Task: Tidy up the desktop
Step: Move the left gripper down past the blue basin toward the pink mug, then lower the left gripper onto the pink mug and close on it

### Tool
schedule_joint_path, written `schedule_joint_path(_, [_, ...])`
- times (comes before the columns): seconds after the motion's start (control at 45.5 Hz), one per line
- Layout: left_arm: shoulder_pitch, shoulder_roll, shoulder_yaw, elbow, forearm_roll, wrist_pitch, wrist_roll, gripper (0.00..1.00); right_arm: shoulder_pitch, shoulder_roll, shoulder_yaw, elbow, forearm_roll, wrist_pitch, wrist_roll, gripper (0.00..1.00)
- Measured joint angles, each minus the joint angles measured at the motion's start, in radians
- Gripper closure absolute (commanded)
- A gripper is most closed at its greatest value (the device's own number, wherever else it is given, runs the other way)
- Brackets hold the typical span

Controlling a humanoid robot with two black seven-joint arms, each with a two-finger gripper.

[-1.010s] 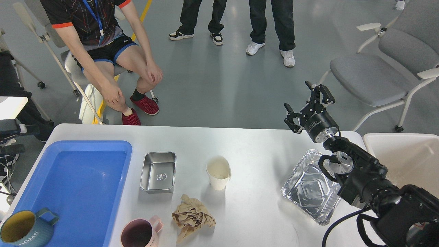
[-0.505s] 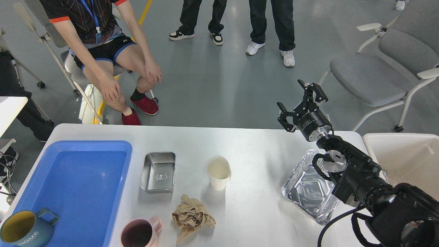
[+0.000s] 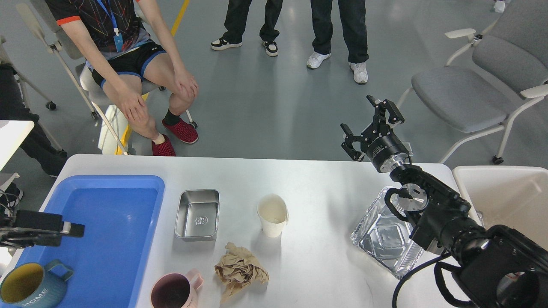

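Observation:
The white desktop (image 3: 317, 184) holds a steel tin (image 3: 198, 214), a white paper cup (image 3: 272, 215), a crumpled brown paper (image 3: 239, 270), a pink mug (image 3: 173, 291) and a foil tray (image 3: 387, 239). A teal mug (image 3: 25, 287) stands in the blue tray (image 3: 107, 222) at the left. My right gripper (image 3: 368, 127) is open and empty, raised above the desktop's far right edge, beyond the foil tray. My left gripper (image 3: 70, 229) reaches in from the left edge over the blue tray, above the teal mug; its fingers cannot be told apart.
An off-white bin (image 3: 501, 192) stands at the right end of the desktop. A seated person (image 3: 128, 64) and two standing people (image 3: 338, 30) are beyond the far edge. A grey chair stands at the back right.
My right gripper has moved left and farther away, staying open. My left arm has come into view from the left edge over the blue tray.

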Motion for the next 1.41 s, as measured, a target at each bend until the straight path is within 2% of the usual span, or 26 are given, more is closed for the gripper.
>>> schedule_joint_path(0.285, [0.016,-0.195,0.024,0.017,0.087,0.026,0.014,0.03,0.001,0.014,0.001,0.003,0.0,-0.003,0.0,0.0])
schedule_joint_path(0.505, [0.057,-0.274,0.03,0.046,0.125,0.044,0.009,0.03,0.009,0.02,0.002,0.005,0.0,-0.003,0.001,0.0])
schedule_joint_path(0.768, [0.077,-0.319,0.036,0.101,0.128,0.059,0.016,0.03,0.017,0.024,0.002,0.005,0.0,-0.003,0.001,0.0])
schedule_joint_path(1.01, [0.091,-0.396,0.037,0.164,0.128,0.131,0.019,0.03,0.018,0.027,0.002,0.005,0.0,-0.003,0.001,0.0])
schedule_joint_path(1.405, [0.142,-0.432,0.036,0.174,0.126,0.148,0.015,0.04,0.029,0.039,0.0,0.006,0.0,-0.005,0.001,0.0])
